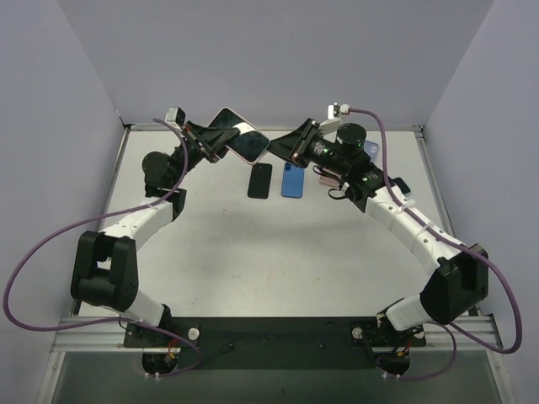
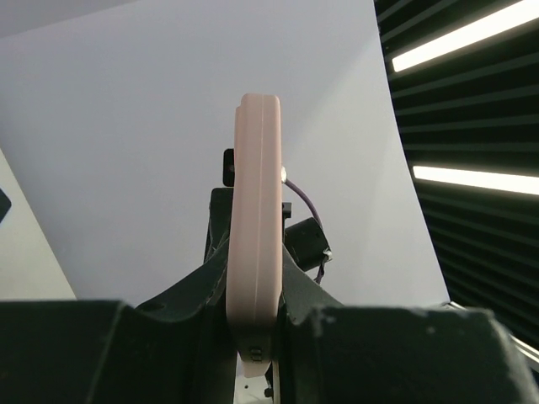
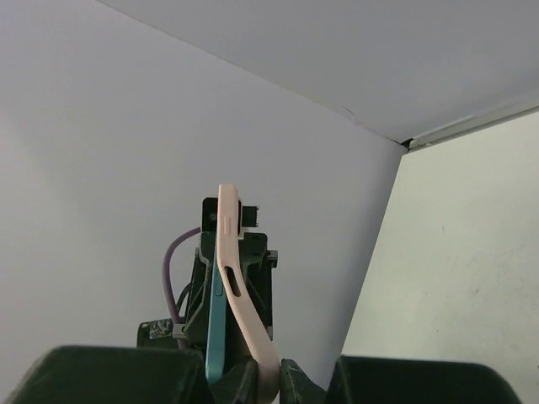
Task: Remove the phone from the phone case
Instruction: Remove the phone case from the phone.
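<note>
The case [image 3: 245,326] bows away from the phone [image 3: 215,332], aloft over the counter [image 1: 278,252], long axis running arm to arm. The left gripper [image 1: 214,140] is clamped across the middle and the right gripper [image 1: 283,150] on one end, equally near.

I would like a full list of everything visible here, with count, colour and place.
Soft pink phone case: 1, pink, in the air between both arms.
Teal phone: 1, teal, partly inside that case.
Flat black phone-shaped slab: 1, black, on the white table, rear centre.
Flat blue phone-shaped slab: 1, blue, beside the black one.
Small items under the right arm: hidden, uncountable.
Left arm: 1, white and black, jaws shut on the case.
Right arm: 1, same, jaws shut on the case.
</note>
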You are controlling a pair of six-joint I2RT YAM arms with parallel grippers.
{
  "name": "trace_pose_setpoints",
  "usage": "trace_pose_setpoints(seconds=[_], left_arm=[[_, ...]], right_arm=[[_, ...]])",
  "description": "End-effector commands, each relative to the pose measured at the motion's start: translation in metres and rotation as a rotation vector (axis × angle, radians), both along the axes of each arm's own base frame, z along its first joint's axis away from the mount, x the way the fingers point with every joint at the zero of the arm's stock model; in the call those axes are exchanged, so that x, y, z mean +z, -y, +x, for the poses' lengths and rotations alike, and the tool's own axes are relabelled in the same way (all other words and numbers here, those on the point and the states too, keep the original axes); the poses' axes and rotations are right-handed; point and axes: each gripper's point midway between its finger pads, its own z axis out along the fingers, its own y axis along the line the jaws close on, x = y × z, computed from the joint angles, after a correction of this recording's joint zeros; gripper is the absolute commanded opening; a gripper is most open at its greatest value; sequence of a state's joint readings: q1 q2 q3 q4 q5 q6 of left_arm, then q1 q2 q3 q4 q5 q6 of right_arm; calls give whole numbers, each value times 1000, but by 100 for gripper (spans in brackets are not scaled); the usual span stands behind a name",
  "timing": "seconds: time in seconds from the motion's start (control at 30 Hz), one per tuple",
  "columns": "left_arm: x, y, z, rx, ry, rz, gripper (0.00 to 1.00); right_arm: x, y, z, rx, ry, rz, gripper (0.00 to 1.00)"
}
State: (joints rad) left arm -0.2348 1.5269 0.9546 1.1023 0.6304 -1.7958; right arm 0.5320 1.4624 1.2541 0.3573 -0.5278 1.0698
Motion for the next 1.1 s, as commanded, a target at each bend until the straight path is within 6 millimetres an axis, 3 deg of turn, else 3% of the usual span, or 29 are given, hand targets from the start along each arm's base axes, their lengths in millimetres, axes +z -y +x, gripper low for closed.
trace_pose_setpoints(seconds=[0.0, 0.23, 0.43, 0.5, 0.57, 0.67, 0.73, 0.77, 0.83, 0.87, 0.9, 1.0, 1.03, 1.07], left_arm=[[100, 10, -128, -227, 516, -174, 0], [95, 18, -132, -272, 503, -198, 0], [92, 21, -132, -280, 499, -181, 0], [90, 22, -131, -281, 498, -179, 0], [88, 23, -131, -285, 494, -174, 0], [81, 27, -127, -289, 480, -148, 0], [68, 32, -120, -288, 456, -97, 0], [59, 36, -113, -285, 412, -70, 0], [40, 40, -106, -272, 386, -18, 11], [30, 43, -98, -265, 341, 9, 20], [16, 45, -94, -253, 330, 44, 40], [-9, 50, -83, -254, 260, 91, 64], [-19, 51, -80, -256, 240, 104, 77], [-25, 52, -80, -263, 231, 115, 82]], right_arm=[[-73, -42, -36, 249, -223, -7, 11], [-34, -62, -25, 340, -198, 219, 19], [-38, -75, -29, 383, -213, 214, 20], [-36, -76, -31, 392, -209, 219, 15], [-35, -74, -32, 391, -204, 222, 0], [-44, -60, -29, 340, -189, 175, 0], [-65, -45, -22, 258, -191, 76, 0], [-64, -35, -25, 229, -178, 50, 0], [-82, -14, -16, 128, -204, -28, 0], [-77, -4, -18, 106, -168, -49, 0], [-88, 7, -14, 57, -181, -78, 0], [-98, 38, -13, -25, -185, -131, 0], [-104, 47, -12, -60, -196, -161, 0], [-99, 58, -11, -88, -179, -172, 0]])
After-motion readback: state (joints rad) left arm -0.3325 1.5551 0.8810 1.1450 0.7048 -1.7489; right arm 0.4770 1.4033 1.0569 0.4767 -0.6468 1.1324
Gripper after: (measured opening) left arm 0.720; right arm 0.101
